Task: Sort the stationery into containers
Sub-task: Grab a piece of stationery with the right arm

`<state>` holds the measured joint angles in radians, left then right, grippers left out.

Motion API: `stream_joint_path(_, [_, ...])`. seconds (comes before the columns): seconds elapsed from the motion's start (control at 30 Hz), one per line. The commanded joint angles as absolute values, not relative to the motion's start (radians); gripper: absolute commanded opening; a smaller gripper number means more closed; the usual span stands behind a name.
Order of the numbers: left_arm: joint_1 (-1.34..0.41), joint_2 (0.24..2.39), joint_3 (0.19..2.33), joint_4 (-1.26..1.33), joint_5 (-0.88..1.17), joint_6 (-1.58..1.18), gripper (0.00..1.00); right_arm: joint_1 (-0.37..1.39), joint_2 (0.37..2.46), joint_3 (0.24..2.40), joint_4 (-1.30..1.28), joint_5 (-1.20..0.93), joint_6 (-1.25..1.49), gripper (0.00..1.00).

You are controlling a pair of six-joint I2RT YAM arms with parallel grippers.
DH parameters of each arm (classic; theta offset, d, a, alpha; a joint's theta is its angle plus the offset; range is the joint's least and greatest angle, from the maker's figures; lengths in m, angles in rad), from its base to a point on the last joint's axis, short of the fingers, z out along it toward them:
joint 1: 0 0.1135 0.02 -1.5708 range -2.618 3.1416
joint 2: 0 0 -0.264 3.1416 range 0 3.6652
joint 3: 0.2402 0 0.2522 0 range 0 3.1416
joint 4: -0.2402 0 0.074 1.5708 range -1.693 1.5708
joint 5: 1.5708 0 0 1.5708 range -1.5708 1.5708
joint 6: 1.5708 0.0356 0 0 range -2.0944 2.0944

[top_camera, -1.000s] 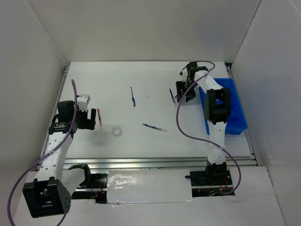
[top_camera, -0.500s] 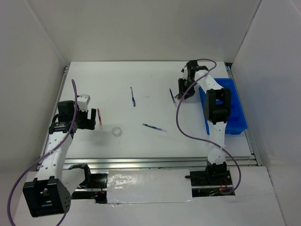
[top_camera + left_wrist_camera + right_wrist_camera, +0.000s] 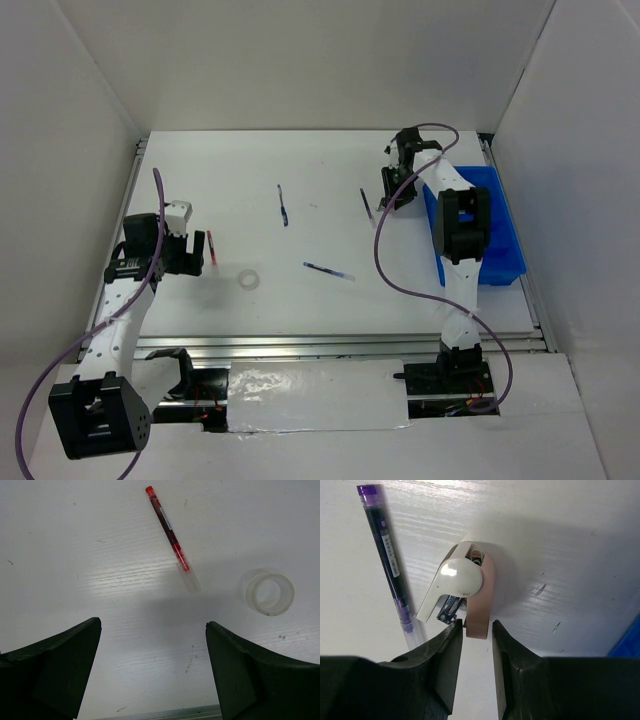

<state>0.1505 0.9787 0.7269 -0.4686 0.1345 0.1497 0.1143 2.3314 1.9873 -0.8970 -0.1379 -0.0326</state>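
Observation:
In the right wrist view a small pink and cream piece of stationery (image 3: 470, 587), shaped like a mini stapler, lies on the white table. My right gripper (image 3: 477, 627) stands low over it, jaws drawn narrow around its pink end. The left finger touches it and a thin gap shows at the right finger. A purple pen (image 3: 387, 555) lies just left of it. From above, the right gripper (image 3: 392, 192) is beside the blue bin (image 3: 500, 250). My left gripper (image 3: 152, 630) is wide open over bare table, near a red pen (image 3: 167, 527) and a clear tape ring (image 3: 270, 592).
Two dark-blue pens lie mid-table, one at the back (image 3: 283, 204) and one nearer the front (image 3: 329, 270). The bin's corner (image 3: 630, 640) sits close on the right of the right gripper. White walls enclose the table on three sides.
The right gripper's jaws have narrowed around the pink and cream piece and the gripper has shifted slightly toward the back. The left arm has not moved.

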Motion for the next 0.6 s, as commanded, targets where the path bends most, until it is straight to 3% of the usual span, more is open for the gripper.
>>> stream_joint_path(0.0, [0.156,0.979,0.772,-0.440,0.133,0.130,0.98,0.110,2.335,1.994,-0.864,-0.146,-0.058,0.37])
stream_joint_path(0.37, [0.158,0.974,0.770,-0.440,0.133,0.129,0.98,0.118,2.287,1.991,-0.870,-0.103,-0.124,0.06])
stream_joint_path(0.47, [0.158,0.971,0.769,-0.439,0.135,0.130,0.98,0.132,2.224,1.950,-0.847,-0.094,-0.165,0.00])
stream_joint_path(0.57, [0.160,0.962,0.764,-0.436,0.137,0.127,0.97,0.153,2.140,1.902,-0.796,-0.075,-0.225,0.00])
